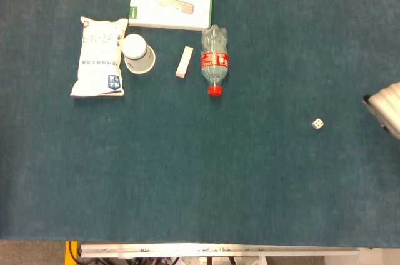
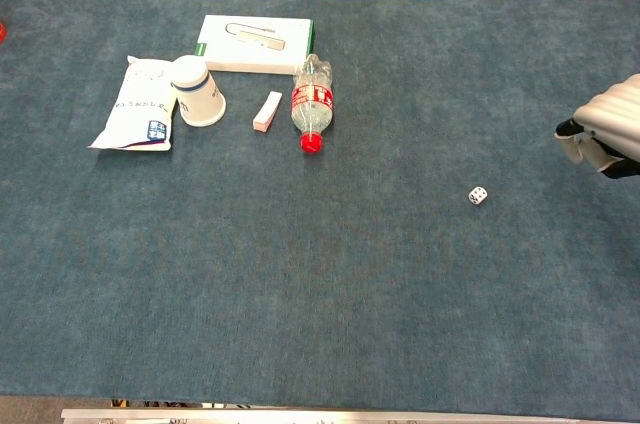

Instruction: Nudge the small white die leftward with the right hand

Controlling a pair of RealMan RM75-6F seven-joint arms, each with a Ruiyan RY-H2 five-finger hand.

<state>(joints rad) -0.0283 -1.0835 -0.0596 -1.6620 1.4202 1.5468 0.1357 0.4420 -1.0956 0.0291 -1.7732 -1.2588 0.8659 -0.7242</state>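
Entering at the table's right edge, the right hand [image 2: 607,126] is only partly in frame; whether its fingers are spread or curled cannot be told, and it holds nothing visible. To its left, apart from it, the small white die [image 2: 479,196] sits alone on the blue-green table cloth [image 2: 330,274]. Well away at the far left lie a plastic bottle [image 2: 310,106] with a red cap, a small white block [image 2: 267,110], an overturned paper cup [image 2: 198,91], a white snack bag [image 2: 139,103] and a flat white box [image 2: 256,43].
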